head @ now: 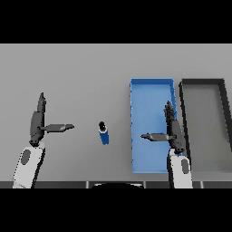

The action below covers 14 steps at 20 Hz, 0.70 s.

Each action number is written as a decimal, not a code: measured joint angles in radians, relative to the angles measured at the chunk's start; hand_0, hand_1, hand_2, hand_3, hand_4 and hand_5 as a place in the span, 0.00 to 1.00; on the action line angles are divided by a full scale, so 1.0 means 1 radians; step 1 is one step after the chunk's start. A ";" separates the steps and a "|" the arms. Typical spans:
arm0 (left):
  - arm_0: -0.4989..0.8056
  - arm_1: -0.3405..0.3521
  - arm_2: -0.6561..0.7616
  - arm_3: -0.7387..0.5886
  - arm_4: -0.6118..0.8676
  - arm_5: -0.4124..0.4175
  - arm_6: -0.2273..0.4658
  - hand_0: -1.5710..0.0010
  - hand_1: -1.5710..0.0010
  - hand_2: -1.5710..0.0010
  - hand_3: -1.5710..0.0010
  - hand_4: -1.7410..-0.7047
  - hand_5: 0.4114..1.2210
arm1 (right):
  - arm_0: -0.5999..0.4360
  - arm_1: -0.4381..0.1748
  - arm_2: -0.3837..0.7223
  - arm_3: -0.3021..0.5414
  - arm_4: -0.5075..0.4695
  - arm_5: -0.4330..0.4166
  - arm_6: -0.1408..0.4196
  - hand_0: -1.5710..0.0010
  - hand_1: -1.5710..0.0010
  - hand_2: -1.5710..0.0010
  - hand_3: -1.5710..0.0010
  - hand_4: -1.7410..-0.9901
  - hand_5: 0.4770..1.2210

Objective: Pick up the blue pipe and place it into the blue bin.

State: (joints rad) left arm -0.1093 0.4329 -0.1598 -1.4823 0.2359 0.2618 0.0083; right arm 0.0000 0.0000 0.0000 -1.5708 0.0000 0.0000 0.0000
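A short blue pipe (104,133) with a dark end stands upright on the grey table, between my two hands. To its right stands the blue bin (152,93), long and shallow, with nothing in it. My right hand (172,130) hovers over the bin's right half, fingers straight and thumb pointing left; it holds nothing. My left hand (37,122) is at the left of the table, well away from the pipe, fingers straight and thumb pointing right.
A dark grey bin (202,83) sits just right of the blue bin, its wall close to my right hand. Bare grey table stretches behind and to the left of the pipe.
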 measured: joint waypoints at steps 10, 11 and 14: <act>0.055 0.133 -0.065 0.012 -0.036 -0.215 -0.147 1.00 1.00 1.00 1.00 0.75 0.22 | 0.100 -0.151 0.056 -0.100 0.142 0.045 -0.150 1.00 1.00 1.00 1.00 0.73 0.20; 0.042 0.142 -0.066 0.019 -0.035 -0.231 -0.146 1.00 1.00 1.00 1.00 0.75 0.23 | 0.098 -0.166 0.051 -0.104 0.146 0.047 -0.129 1.00 1.00 1.00 1.00 0.73 0.20; 0.048 0.151 -0.076 0.019 -0.019 -0.281 -0.171 1.00 1.00 1.00 1.00 0.75 0.23 | 0.114 -0.155 0.070 -0.125 0.162 0.042 -0.131 1.00 1.00 1.00 1.00 0.73 0.19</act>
State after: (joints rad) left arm -0.0609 0.5836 -0.2363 -1.4637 0.2169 -0.0192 -0.1625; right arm 0.1139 -0.1546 0.0704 -1.6955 0.1625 0.0424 -0.1305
